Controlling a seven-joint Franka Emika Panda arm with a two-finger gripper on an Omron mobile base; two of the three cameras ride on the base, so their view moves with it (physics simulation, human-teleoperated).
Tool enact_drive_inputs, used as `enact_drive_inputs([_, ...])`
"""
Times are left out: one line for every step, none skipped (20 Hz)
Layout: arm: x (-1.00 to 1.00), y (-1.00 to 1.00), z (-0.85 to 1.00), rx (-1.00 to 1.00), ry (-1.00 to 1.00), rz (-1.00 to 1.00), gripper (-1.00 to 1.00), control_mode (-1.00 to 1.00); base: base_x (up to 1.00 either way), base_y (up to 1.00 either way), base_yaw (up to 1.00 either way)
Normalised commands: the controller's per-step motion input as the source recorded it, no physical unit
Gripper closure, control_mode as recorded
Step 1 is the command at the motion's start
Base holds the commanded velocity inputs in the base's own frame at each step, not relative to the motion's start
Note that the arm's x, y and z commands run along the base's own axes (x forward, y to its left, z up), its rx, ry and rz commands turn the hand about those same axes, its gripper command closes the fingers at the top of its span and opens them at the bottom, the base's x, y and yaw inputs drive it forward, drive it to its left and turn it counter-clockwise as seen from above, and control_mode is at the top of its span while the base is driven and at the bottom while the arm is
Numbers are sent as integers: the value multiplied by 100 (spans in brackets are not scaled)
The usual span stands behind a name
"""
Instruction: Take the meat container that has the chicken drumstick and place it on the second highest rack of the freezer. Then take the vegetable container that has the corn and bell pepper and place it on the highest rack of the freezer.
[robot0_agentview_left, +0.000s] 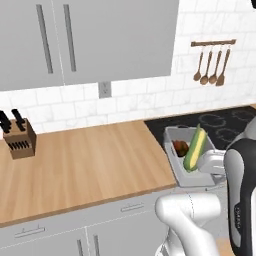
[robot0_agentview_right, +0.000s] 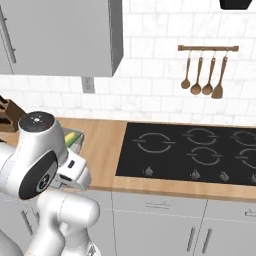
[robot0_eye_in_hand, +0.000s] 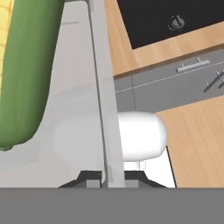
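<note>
The gripper (robot0_eye_in_hand: 106, 181) is clenched on the rim of the tray (robot0_eye_in_hand: 101, 87), its two dark tips pinching the thin grey wall from either side, so the grasp sits on one edge rather than under the load. That wall looks stiff and smooth, a hard plastic lip, and such a narrow pinch will likely let the tray tip or swing about the fingers if it is moved fast. Just inside the wall lies the corn (robot0_eye_in_hand: 24, 74), its green husk close against the tray floor; it is long and loose, so it can roll and shift the weight. In the left base view the tray (robot0_agentview_left: 172, 135) appears raised a little above the counter's (robot0_agentview_left: 90, 165) edge beside the cooktop (robot0_agentview_left: 225, 122), with the corn (robot0_agentview_left: 195, 147) propped along its length and the pepper (robot0_agentview_left: 180, 147) tucked beside it, small and round, free to roll too. The load seems light. Keeping the tray level matters most. Farther back hang the utensils (robot0_agentview_left: 212, 67) on the tiled wall.
</note>
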Motion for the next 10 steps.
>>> enact_drive_inputs([0,0,0,0,0,0,100,100,-100,4,9])
enact_drive_inputs([0,0,0,0,0,0,100,100,-100,6,9])
enact_drive_inputs([0,0,0,0,0,0,100,100,-100,10,10])
enact_drive_inputs([0,0,0,0,0,0,100,100,-99,14,13])
enact_drive_inputs([0,0,0,0,0,0,100,100,-74,22,18])
enact_drive_inputs([0,0,0,0,0,0,100,100,-60,23,23])
enact_drive_inputs([0,0,0,0,0,0,100,100,-51,19,27])
enact_drive_inputs([0,0,0,0,0,0,100,100,-52,31,34])
enact_drive_inputs([0,0,0,0,0,0,100,100,-49,52,45])
enact_drive_inputs([0,0,0,0,0,0,100,100,-57,97,56])
